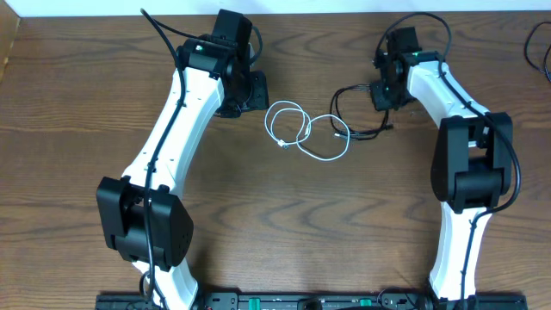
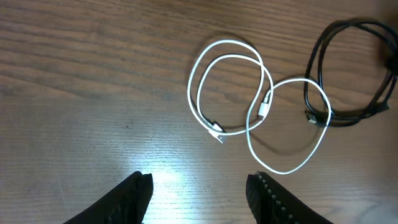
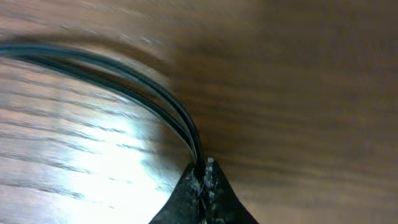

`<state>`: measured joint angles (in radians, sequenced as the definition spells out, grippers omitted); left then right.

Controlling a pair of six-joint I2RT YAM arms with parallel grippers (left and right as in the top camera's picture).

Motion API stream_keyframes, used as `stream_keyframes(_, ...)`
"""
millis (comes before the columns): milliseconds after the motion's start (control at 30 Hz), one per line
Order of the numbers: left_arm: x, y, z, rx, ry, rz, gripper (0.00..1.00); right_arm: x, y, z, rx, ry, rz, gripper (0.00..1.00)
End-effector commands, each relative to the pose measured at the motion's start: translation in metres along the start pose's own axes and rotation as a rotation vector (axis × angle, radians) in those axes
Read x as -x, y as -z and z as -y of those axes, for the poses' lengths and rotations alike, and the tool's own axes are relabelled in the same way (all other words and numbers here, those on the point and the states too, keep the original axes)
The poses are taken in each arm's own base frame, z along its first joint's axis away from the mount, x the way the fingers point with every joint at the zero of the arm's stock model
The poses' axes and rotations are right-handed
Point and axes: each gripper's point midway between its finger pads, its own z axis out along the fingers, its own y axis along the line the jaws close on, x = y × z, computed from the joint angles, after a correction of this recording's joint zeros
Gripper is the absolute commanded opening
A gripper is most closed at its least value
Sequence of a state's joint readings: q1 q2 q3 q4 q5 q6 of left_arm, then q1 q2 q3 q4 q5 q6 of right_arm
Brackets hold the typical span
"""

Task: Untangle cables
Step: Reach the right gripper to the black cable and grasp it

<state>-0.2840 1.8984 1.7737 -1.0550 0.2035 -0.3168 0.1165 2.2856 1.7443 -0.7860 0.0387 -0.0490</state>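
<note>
My R gripper (image 3: 203,173) is clenched on the black cable (image 3: 191,140), prob to drag it off the white cable (image 2: 265,104) mid-surface (image 2: 93,74). L gripper (image 2: 199,185) is spread and empty, hovering nearby.

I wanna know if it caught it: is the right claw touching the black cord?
Touching. In the right wrist view the right gripper is shut, with the black cable pinched between its fingertips.
</note>
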Motion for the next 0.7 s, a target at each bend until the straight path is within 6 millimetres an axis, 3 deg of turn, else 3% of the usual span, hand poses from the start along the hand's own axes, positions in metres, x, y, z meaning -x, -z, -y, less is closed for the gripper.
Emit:
stream_keyframes(0,-0.001,-0.005,-0.004,0.017,-0.004,-0.01,0.54,-0.04,-0.023,0.007,-0.026,-0.129,-0.128,0.01)
stream_keyframes(133,0.0,-0.005,-0.007,0.03,-0.005,-0.005,0.54,-0.018,0.012,-0.005,0.097,-0.151,-0.041,0.01)
stream_keyframes(367,0.001,-0.005,-0.01,0.051,-0.004,0.002,0.54,0.022,0.122,-0.005,0.279,-0.181,0.2,0.01)
stream_keyframes(467,-0.001,-0.005,-0.011,0.056,-0.003,-0.007,0.54,0.024,0.173,0.006,0.298,-0.195,0.29,0.01)
stream_keyframes(567,-0.001,-0.005,-0.011,0.055,-0.003,-0.007,0.54,0.017,0.211,0.017,0.298,-0.226,0.341,0.01)
stream_keyframes(667,-0.001,-0.005,-0.011,0.055,-0.003,-0.007,0.54,0.007,0.236,0.027,0.289,-0.265,0.366,0.01)
